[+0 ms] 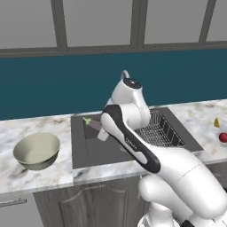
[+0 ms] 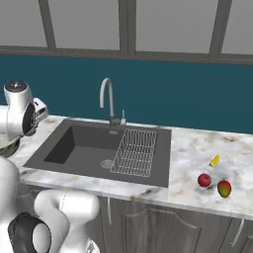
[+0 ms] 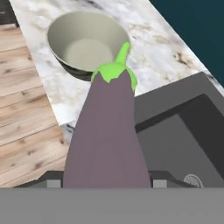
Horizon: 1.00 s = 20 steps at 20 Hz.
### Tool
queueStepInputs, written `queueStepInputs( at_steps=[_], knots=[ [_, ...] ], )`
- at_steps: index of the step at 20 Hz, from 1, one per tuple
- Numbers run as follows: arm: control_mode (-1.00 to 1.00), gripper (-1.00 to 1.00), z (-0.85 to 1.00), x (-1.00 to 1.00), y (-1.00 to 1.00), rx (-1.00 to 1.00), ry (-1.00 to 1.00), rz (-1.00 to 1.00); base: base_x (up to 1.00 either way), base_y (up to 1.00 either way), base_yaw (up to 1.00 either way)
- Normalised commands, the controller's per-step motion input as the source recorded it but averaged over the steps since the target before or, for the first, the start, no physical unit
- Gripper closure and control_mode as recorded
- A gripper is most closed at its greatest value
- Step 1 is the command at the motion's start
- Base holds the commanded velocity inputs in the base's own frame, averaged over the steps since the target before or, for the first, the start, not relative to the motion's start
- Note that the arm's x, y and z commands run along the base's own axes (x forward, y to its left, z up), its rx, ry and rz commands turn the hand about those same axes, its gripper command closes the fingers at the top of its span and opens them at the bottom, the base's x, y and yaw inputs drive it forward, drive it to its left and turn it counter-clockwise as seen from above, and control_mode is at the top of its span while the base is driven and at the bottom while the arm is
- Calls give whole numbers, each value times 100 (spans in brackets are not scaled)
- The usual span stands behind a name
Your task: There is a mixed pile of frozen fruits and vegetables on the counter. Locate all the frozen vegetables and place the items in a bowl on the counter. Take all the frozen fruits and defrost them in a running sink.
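My gripper (image 1: 100,130) is shut on the dark purple eggplant (image 3: 108,135) and holds it in the air over the left part of the sink (image 1: 91,148). The eggplant's green stem cap (image 1: 87,120) points toward the pale bowl (image 1: 37,150), which stands empty on the counter (image 1: 26,177) left of the sink. In the hand view the bowl (image 3: 83,43) lies beyond the stem tip. On the counter right of the sink lie a yellow-orange piece (image 2: 214,160), a red round fruit (image 2: 204,180) and an orange-red fruit (image 2: 224,188).
A wire dish rack (image 2: 134,153) fills the right half of the sink, with a round drain (image 2: 106,163) beside it. The curved chrome faucet (image 2: 106,99) rises behind the basin. A teal wall backs the counter. Wooden floor (image 3: 26,127) lies below the counter's front edge.
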Motion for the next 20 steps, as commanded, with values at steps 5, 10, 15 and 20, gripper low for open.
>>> queueStepInputs(
  at_steps=[5, 10, 15, 20],
  knots=[
    [-100, 100, -16, 61, 100, -13, 6, 1, 0, 0, 0],
    [-100, 100, -15, 68, 100, -13, 10, -1, 0, 0, 0],
    [-100, 100, -19, 21, 100, -4, 8, 0, 0, 0, 0],
    [-100, 100, -51, 27, 100, -7, 4, 0, 0, 0, 0]
  ],
)
